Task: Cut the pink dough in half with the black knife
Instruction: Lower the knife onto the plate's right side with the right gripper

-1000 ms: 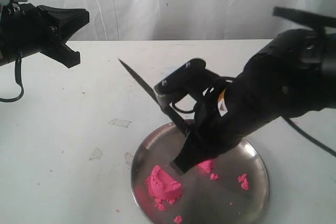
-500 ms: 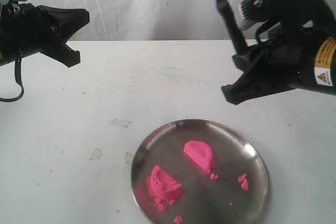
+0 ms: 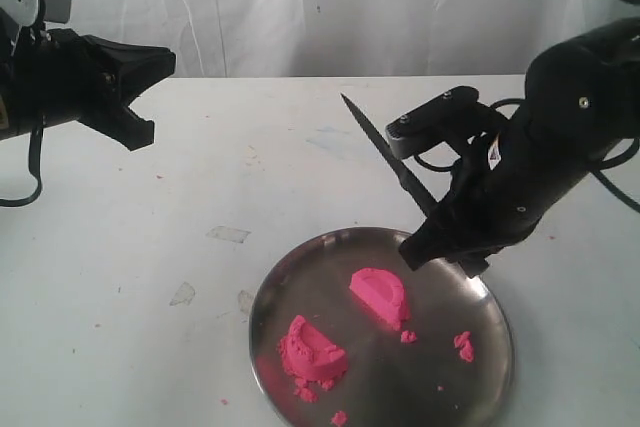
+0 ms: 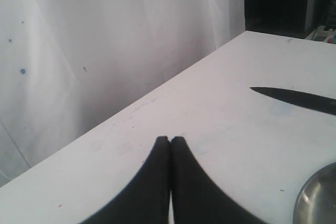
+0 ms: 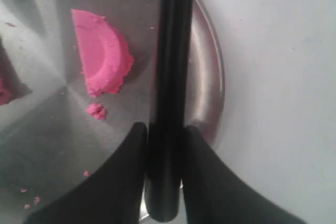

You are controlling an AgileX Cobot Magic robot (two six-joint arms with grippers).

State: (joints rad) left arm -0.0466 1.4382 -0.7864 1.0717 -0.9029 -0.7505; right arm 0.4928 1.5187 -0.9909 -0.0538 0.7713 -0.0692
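I see the dough already lying as two half-round pieces apart on the plate, one near the middle and the second toward the left edge, so I judge the cut as done. My right gripper is clenched on the knife above the plate's far rim, blade pointing up and away, and next I should put it down on the table, clear of the plate. My left gripper is closed on nothing, far off; the knife handle is mostly hidden by the right arm.
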